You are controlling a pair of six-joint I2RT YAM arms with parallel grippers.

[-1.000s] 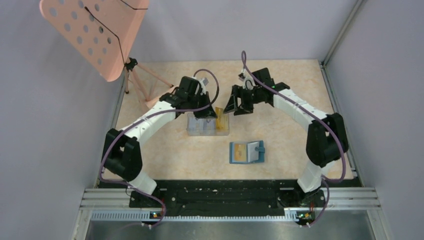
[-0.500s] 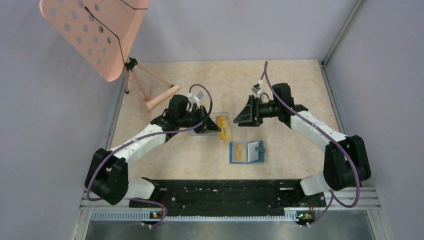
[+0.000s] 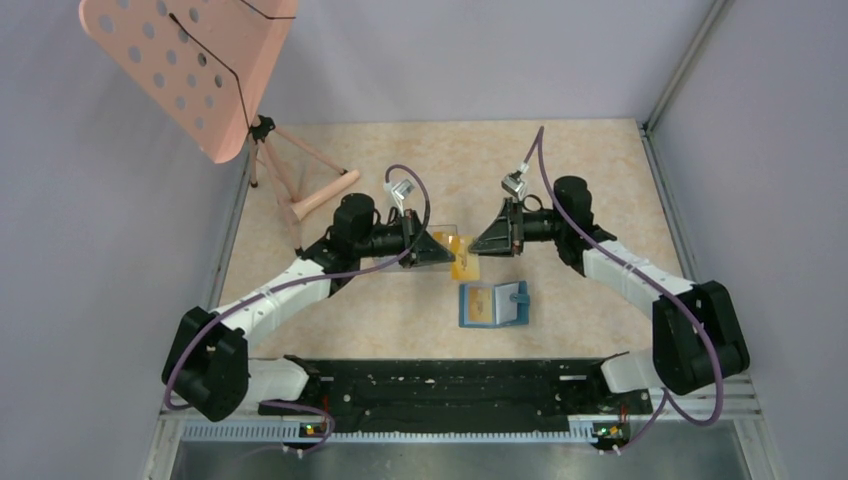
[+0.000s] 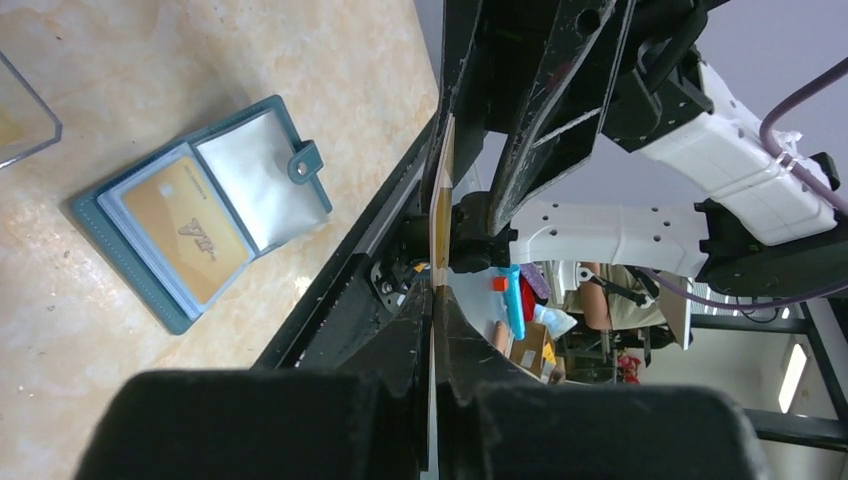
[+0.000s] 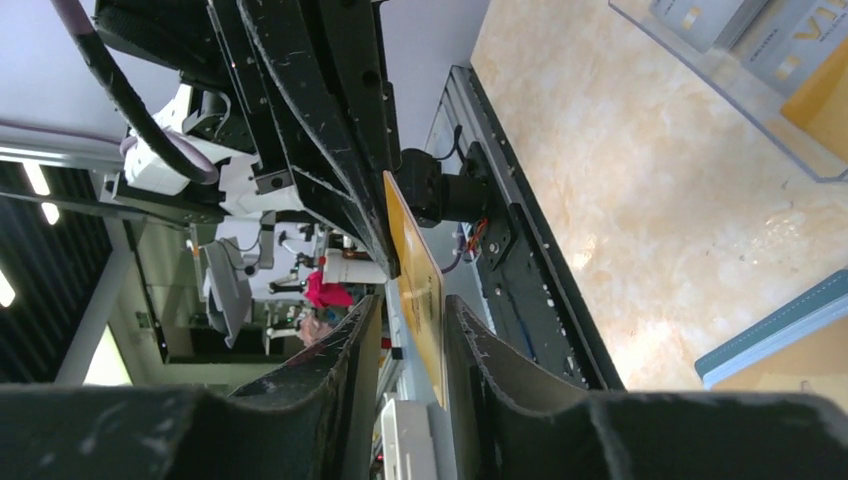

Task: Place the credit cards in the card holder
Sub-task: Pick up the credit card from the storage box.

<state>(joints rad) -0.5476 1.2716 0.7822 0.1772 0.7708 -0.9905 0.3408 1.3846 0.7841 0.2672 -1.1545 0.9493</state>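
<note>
While aloft, card [image 5: 411, 255] within right gripper [image 5: 412, 305]

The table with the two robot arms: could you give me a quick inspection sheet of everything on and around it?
Surface: beige marbled tabletop, nothing spilled seen.
Job's things: orange-yellow credit card is up in the air between the two hands; teal-blue folding card holder lies open with another orange card in a pocket.
Clutter: clear plastic box holding grey cards; pink perforated stand at far left.
Hands: left hand shut on the airborne card; right hand open, fingers either side of it.
Cables: purple cables loop over both arms, no snag seen.
Surroundings: plain lilac walls.
</note>
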